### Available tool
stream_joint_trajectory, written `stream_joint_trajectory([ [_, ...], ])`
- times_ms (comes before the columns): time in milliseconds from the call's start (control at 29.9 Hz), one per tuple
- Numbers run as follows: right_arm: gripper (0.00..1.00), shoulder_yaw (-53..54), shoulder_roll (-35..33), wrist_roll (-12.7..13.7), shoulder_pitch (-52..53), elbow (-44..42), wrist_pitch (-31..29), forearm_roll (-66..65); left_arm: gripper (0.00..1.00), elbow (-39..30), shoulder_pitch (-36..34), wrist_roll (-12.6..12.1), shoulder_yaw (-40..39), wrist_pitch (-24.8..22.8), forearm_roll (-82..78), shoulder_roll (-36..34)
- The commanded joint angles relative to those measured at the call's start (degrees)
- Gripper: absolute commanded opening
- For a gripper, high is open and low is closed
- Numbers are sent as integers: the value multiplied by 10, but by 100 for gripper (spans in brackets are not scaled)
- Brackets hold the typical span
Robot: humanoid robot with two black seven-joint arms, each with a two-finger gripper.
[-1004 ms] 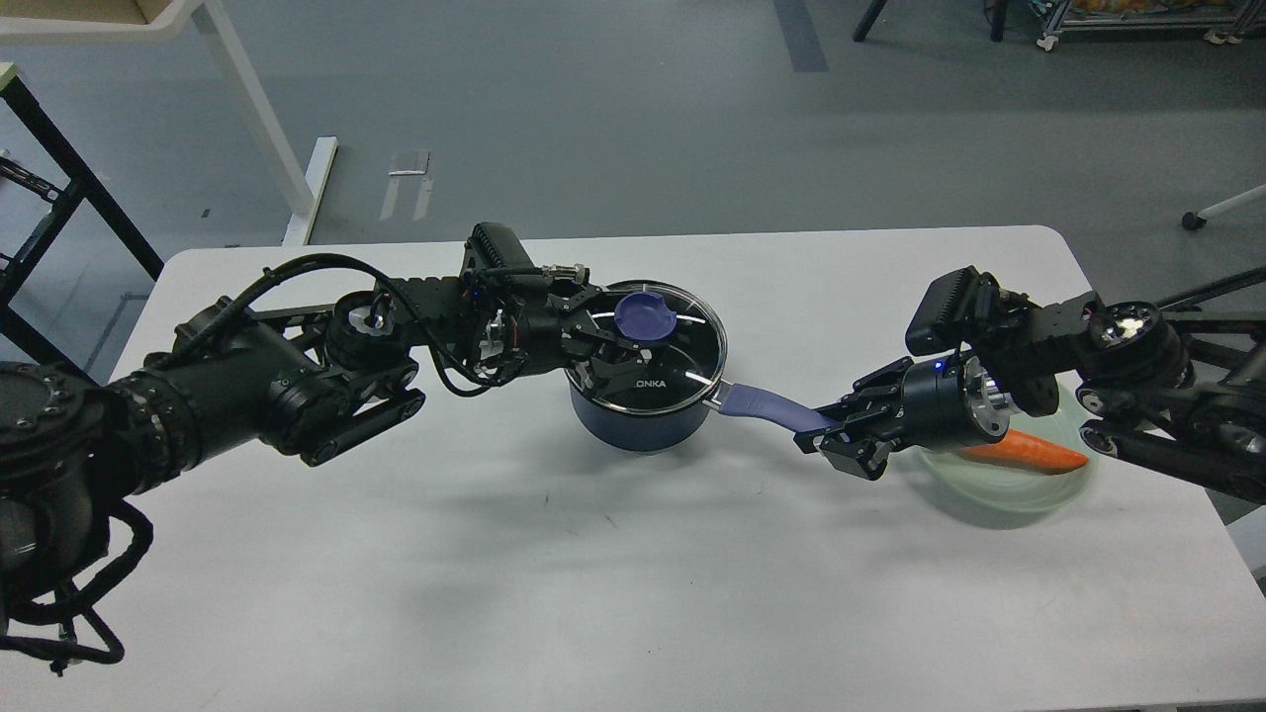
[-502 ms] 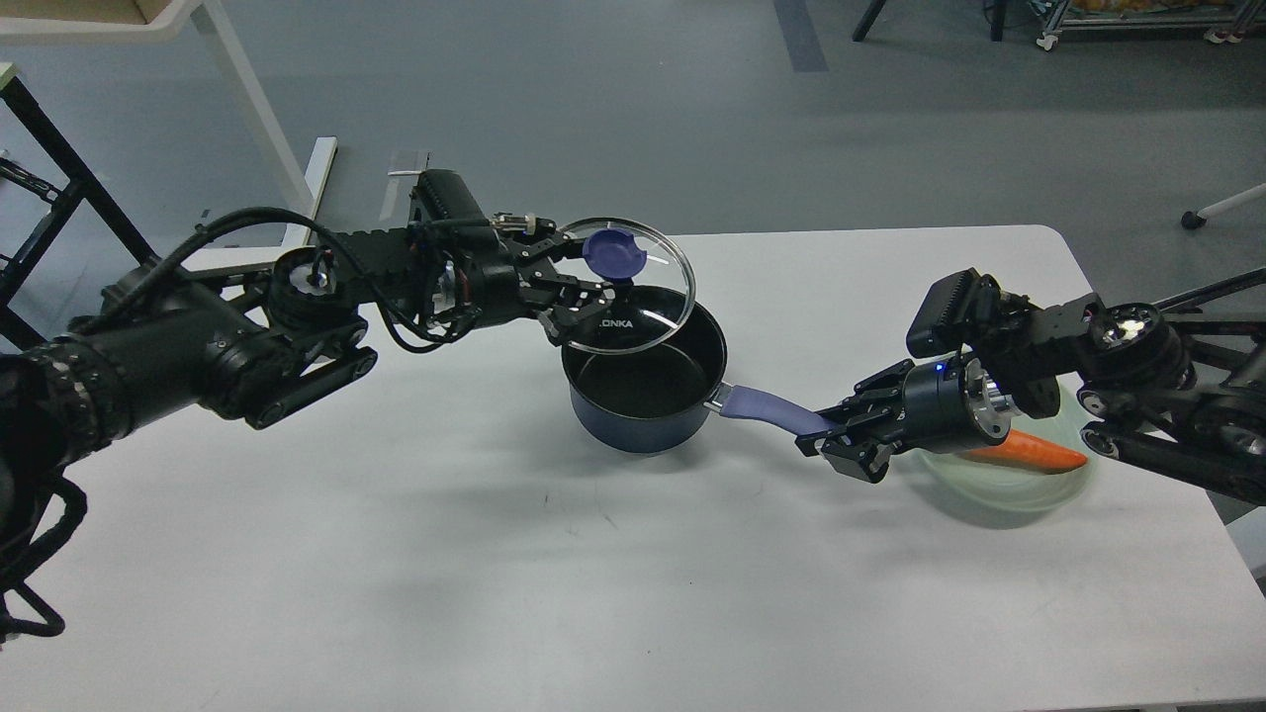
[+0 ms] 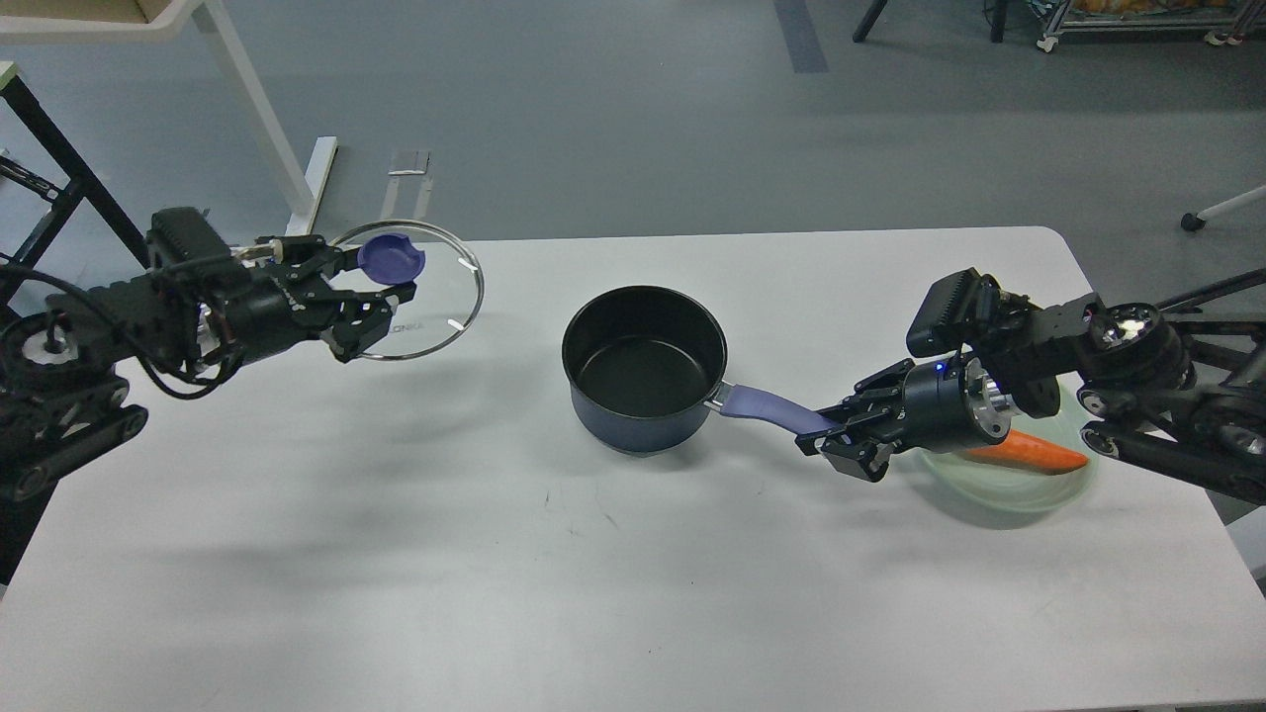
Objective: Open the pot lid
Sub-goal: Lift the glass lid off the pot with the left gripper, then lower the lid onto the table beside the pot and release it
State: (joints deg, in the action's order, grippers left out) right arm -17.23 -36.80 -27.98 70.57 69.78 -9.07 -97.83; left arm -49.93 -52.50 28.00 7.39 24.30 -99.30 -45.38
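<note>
A dark blue pot (image 3: 643, 381) stands open and empty in the middle of the white table (image 3: 593, 593). Its purple handle (image 3: 767, 407) points right. My right gripper (image 3: 829, 432) is shut on the end of that handle. My left gripper (image 3: 381, 287) is shut on the purple knob of the glass lid (image 3: 435, 311) and holds the lid in the air over the table's far left part, well to the left of the pot.
A pale green plate (image 3: 1019, 489) with an orange carrot (image 3: 1029, 453) lies at the right, partly under my right arm. White table legs and a black frame stand on the floor at the far left.
My left gripper lifted the lid off the pot and carried it far to the left. The pot now stands open. My right gripper has stayed on the handle.
</note>
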Motion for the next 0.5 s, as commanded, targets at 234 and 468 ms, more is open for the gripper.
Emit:
stream_joint_trajectory([
  [234,32,0,1,0,0,-1,0,0,36,-1,100,0,0,37,2,-20],
  [468,32,0,0,0,-4,-1,0,1,37,1,122,0,-1,37,31,-16],
])
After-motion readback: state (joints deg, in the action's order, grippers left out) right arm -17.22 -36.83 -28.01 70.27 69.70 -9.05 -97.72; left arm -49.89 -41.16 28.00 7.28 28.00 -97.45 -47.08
